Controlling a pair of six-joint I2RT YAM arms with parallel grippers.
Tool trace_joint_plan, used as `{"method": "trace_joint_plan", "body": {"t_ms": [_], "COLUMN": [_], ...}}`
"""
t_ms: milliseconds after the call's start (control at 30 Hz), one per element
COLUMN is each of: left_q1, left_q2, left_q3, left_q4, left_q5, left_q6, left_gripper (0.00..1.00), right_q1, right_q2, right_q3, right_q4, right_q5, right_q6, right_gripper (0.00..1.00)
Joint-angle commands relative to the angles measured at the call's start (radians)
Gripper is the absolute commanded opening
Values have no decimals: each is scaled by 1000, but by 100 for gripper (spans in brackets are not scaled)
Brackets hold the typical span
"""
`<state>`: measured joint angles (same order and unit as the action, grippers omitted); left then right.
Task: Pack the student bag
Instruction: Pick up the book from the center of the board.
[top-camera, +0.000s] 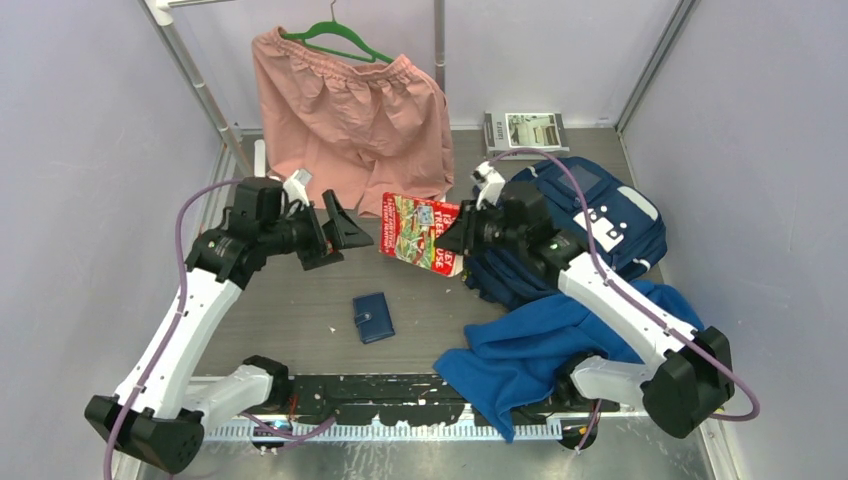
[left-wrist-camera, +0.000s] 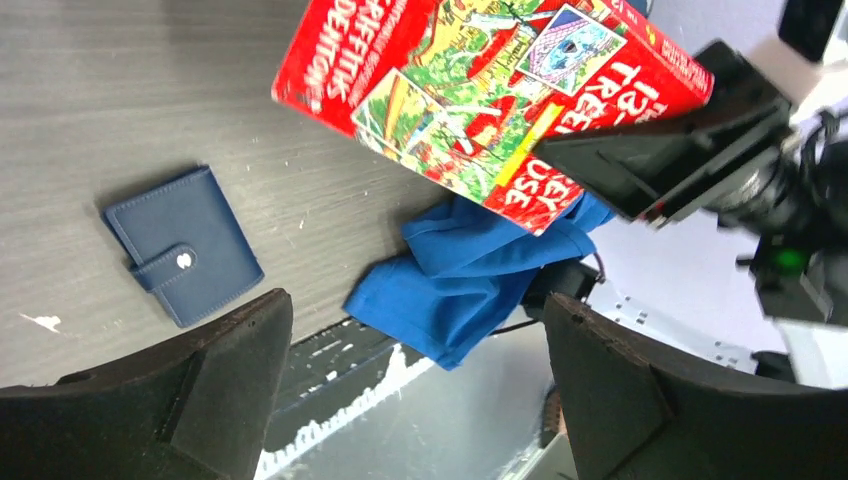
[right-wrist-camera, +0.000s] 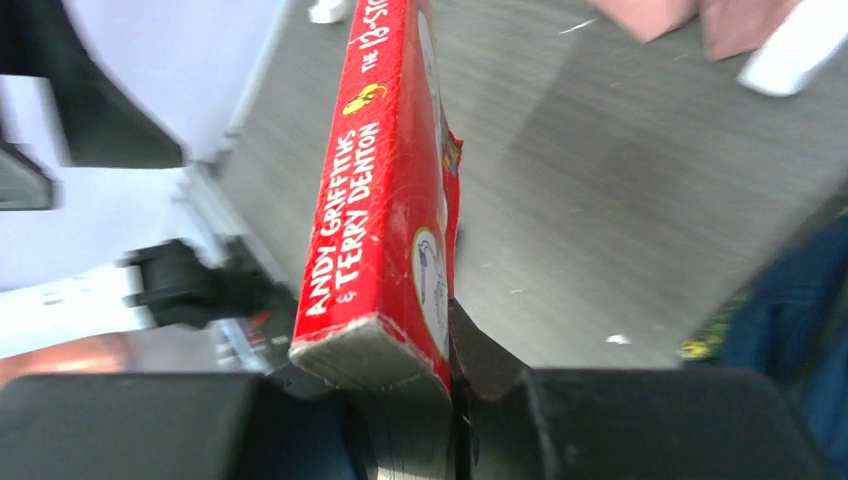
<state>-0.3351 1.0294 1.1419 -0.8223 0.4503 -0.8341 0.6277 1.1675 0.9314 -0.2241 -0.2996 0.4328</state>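
The student bag (top-camera: 635, 245) lies on the tabletop (top-camera: 290, 300) in the upper right of the overhead view, partly hidden behind the right arm. Just left of it, near mid-frame, the right tool (top-camera: 465, 235) is clamped on one end of a red paperback (top-camera: 420, 230) and holds it tilted above the tabletop. Left of the book and apart from it, the left tool (top-camera: 340, 235) has its jaws spread wide and grips nothing. A royal-blue cloth (top-camera: 540, 350) is crumpled in the lower right, below the bag. A small navy wallet (top-camera: 373, 317) lies flat at lower centre. Pink shorts (top-camera: 350, 110) hang on a green hanger (top-camera: 335, 40) at the top.
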Motion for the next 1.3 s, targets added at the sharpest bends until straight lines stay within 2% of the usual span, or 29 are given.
{"method": "trace_joint_plan", "body": {"t_ms": [0,167,300,400,567,733,767,800,933,1000,1133,1167,1200,1267], "left_q1": [40,74,106,122,145,151,152,152,153,153,156,159,165,188], "left_q2": [-15,-7,-14,-32,-52,-59,-58,-55,-45,-44,-39,-37,-36,-38], "left_q3": [-32,-108,-162,-221,-288,-344,-351,-358,-370,-370,-363,-358,-354,-337], "left_q4": [75,175,291,460,661,873,913,946,1025,1032,1019,1009,992,927], "left_q5": [159,425,544,642,732,762,765,767,759,748,722,718,713,701], "left_q6": [206,194,131,23,-111,-238,-273,-296,-358,-367,-378,-378,-376,-351], "left_gripper": [97,100,100,100,100,93,90,86,67,50,5,1,0,0], "right_q1": [-147,-193,-192,-193,-192,-193,-194,-193,-194,-193,-193,-195,-200,-216], "right_q2": [-44,-30,-2,34,95,206,237,264,297,306,326,322,311,253], "right_q3": [1,-35,-70,-103,-137,-164,-162,-158,-159,-157,-161,-161,-162,-156], "right_q4": [247,504,691,844,1075,1531,1630,1656,1663,1663,1640,1601,1530,1275], "right_q5": [-597,-807,-883,-917,-924,-918,-914,-911,-906,-908,-903,-898,-888,-855], "right_q6": [294,522,677,797,978,1298,1382,1423,1423,1419,1396,1368,1317,1129], "right_gripper": [1,1,1,1,1,1,1,1,1,1,1,1,7,32]}}
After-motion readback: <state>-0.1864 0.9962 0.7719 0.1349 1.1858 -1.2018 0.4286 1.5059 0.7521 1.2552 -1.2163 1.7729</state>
